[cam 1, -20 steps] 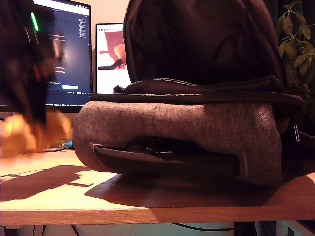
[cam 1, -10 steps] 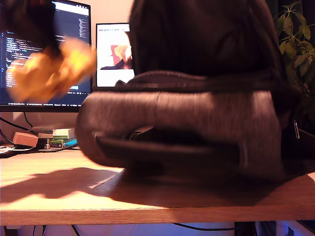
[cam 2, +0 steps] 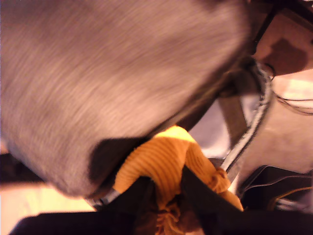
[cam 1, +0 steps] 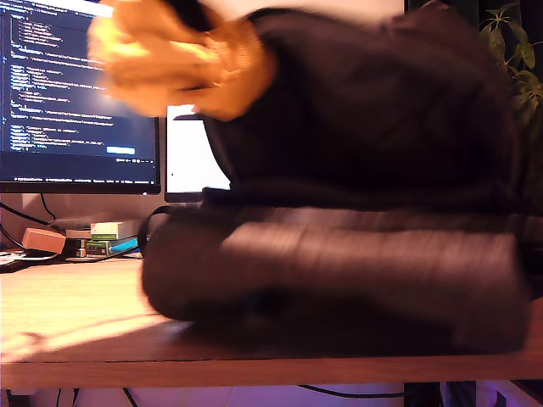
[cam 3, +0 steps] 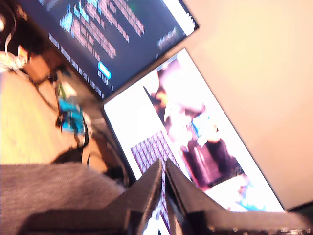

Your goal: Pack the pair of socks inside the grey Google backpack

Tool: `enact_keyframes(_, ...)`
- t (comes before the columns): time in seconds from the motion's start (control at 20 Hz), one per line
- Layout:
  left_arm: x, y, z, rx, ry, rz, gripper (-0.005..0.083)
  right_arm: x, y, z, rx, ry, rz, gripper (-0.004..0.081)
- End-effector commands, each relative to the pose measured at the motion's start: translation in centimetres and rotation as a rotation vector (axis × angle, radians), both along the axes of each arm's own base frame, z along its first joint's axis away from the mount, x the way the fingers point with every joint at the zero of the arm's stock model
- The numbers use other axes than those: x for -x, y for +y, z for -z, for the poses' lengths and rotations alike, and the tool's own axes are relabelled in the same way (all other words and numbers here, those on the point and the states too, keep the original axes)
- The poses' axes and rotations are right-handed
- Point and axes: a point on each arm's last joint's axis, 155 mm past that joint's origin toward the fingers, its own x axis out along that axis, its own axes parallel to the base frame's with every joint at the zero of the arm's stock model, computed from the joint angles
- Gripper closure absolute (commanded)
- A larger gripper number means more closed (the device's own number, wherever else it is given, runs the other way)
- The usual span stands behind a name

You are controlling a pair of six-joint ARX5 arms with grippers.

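Pair of socks (cam 1: 174,59), mustard and ribbed, now high at the exterior view's upper left, level with the raised top of the grey Google backpack (cam 1: 339,280); a second ago low beside the bag near the desk (cam 1: 76,314), half a second ago midway up. Clamped between the dark jaws of my first gripper (cam 2: 168,193), bundle bulging out either side, grey tweed just beside it. Not yet inside; opening not clearly visible through the blur. My second gripper (cam 3: 164,183) narrowed to a thin slit, whether pinching bag fabric cannot tell, monitors (cam 3: 195,132) beyond. Likely next: carrying across and down into the compartment.
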Motion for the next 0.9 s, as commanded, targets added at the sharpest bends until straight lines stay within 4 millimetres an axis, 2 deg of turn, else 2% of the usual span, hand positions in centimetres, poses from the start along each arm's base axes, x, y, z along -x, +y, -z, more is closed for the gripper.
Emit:
enact_keyframes(0.0,-0.9,-0.2,-0.3,-0.003,-0.039,-0.015,0.0797,-0.3,0.4,1.1,0.014,0.022,0.002,0.0783)
enact_keyframes(0.1,-1.5,-0.6,-0.8,0.016,-0.067,-0.017,0.0797,0.0,0.6,1.8,0.027,0.045,-0.015,0.0783)
enact_keyframes(0.25,-1.4,-2.2,-2.4,0.063,-0.156,0.084,0.0797,0.0,0.6,1.9,0.030,0.048,-0.018,0.0783)
enact_keyframes(0.35,-2.6,-2.9,-2.2,0.071,-0.173,0.065,0.0797,0.0,0.4,2.4,0.030,0.072,-0.010,0.0783)
enact_keyframes(0.55,-5.5,-3.6,-3.0,0.109,-0.242,0.008,0.0797,0.8,-0.3,5.9,0.049,0.220,0.013,0.0776)
enact_keyframes(0.6,-5.9,-3.7,-3.5,0.124,-0.261,0.001,0.0797,1.2,-0.5,7.1,0.058,0.273,0.011,0.0734)
enact_keyframes(0.7,-6.6,-3.9,-4.8,0.164,-0.303,-0.010,0.0797,1.8,-1.2,8.9,0.037,0.372,0.046,0.0586)
enact_keyframes(0.85,-7.4,-3.6,-5.6,0.179,-0.338,-0.022,0.0797,1.8,-1.8,10.2,0.073,0.409,0.070,0.0431)
